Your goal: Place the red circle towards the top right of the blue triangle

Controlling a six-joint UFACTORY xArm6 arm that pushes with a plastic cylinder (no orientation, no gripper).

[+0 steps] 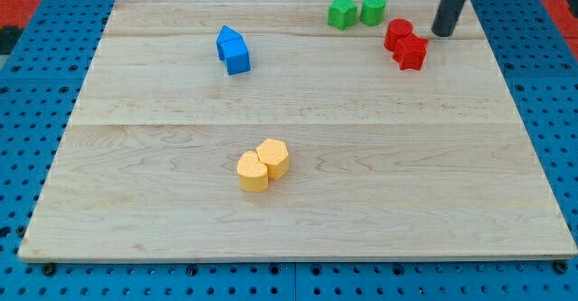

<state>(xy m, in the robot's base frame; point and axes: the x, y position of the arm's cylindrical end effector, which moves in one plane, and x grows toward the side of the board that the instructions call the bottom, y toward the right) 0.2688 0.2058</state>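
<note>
The red circle (398,33) sits near the view's top right, touching a red star-shaped block (412,52) just below and to its right. Two blue blocks touch at the upper left of the board: one with a pointed top (229,41), which may be the blue triangle, and a blue cube-like block (237,59) in front of it. My tip (442,33) rests on the board just to the right of the red circle, a small gap away. The rod rises out of the view's top edge.
A green star-shaped block (341,13) and a green round block (373,9) stand side by side at the top edge, left of the rod. Two yellow blocks (263,164) touch near the board's middle. The wooden board (298,238) lies on a blue pegboard.
</note>
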